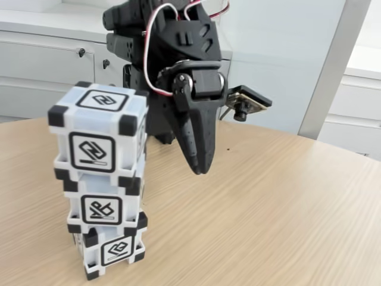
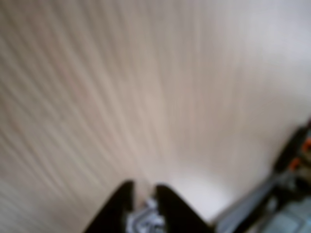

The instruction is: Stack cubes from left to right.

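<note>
3 cubes are seen piled in 1 tower on the tabletop (image 1: 286, 196) in the fixed view. The top cube (image 1: 98, 128) sits on the middle cube (image 1: 104, 202), and the middle cube sits on the bottom cube (image 1: 113, 250). The tower is upright, but the cubes are turned a little from each other, and the bottom cube is set a bit to the right.

The fingers (image 1: 199, 168) are hung in the air to the right of the tower, near the middle cube's height, with their tips pointed down. Nothing is touched by them. A clear gap is left between them and the cubes. They are held close together and nothing is gripped.

The stacking looks done, so the next move is likely a pull away. The tower lies to the left of the fingers in the fixed view, so a swing that way could knock it over.

In the wrist view the fingers (image 2: 144, 191) are seen as 2 dark tips with a thin gap, above blurred wood, with a white, black-marked cube face showing between them. The arm's base is glimpsed at the right edge there.
</note>
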You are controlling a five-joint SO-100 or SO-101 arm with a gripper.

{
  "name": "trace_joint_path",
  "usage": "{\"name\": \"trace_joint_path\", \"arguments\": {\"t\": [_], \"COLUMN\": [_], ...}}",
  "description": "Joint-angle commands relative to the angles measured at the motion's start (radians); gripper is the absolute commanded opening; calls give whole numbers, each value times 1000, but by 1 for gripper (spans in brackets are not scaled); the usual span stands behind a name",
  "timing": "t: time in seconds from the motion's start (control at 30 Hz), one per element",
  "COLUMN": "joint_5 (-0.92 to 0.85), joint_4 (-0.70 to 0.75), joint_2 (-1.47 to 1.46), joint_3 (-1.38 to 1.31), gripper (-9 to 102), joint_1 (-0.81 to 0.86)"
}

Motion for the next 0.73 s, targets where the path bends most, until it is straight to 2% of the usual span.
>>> {"name": "trace_joint_path", "arguments": {"t": [0.0,0.7], "joint_5": [6,31], "joint_4": [-17,-2], "joint_2": [0,-3], "joint_3": [0,-11], "gripper": [0,0], "joint_1": [9,20]}}
